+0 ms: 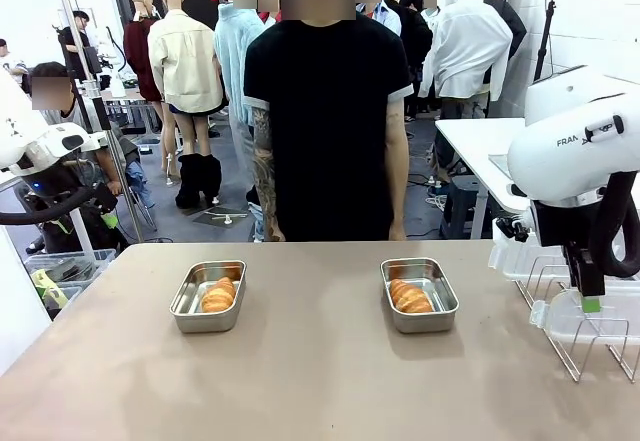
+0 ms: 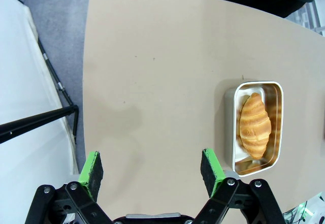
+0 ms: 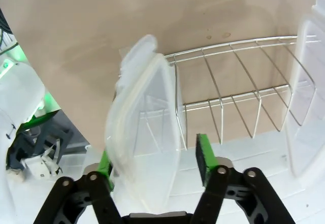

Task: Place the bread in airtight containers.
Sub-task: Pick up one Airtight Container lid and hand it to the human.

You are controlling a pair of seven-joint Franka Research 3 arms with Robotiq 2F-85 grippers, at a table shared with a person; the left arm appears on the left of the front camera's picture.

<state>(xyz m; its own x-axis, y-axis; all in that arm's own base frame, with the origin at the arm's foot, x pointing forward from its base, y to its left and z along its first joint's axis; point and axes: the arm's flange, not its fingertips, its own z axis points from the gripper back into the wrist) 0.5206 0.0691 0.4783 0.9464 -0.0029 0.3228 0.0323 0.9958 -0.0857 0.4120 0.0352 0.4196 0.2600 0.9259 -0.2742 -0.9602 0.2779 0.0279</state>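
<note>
Two steel containers sit on the tan table. The left container (image 1: pixel 187 310) holds one croissant (image 1: pixel 218 295) and the right container (image 1: pixel 443 310) holds another croissant (image 1: pixel 410 297); neither has a lid on. In the left wrist view, my left gripper (image 2: pixel 150 158) hangs open above bare table, with a pan (image 2: pixel 278 113) and its croissant (image 2: pixel 255 125) off to its right. My right gripper (image 1: pixel 591 299) points down into a wire rack at the table's right end. Its jaws straddle a clear lid (image 3: pixel 144 127) standing on edge. The left pad is behind the lid, and a gap shows at the right pad (image 3: pixel 203 153).
The wire rack (image 1: pixel 585 353) at the right edge holds a second clear lid (image 3: pixel 304 97) farther along. A person in a black shirt (image 1: pixel 325 121) stands at the far side. The left table edge (image 2: pixel 87 82) drops to the floor.
</note>
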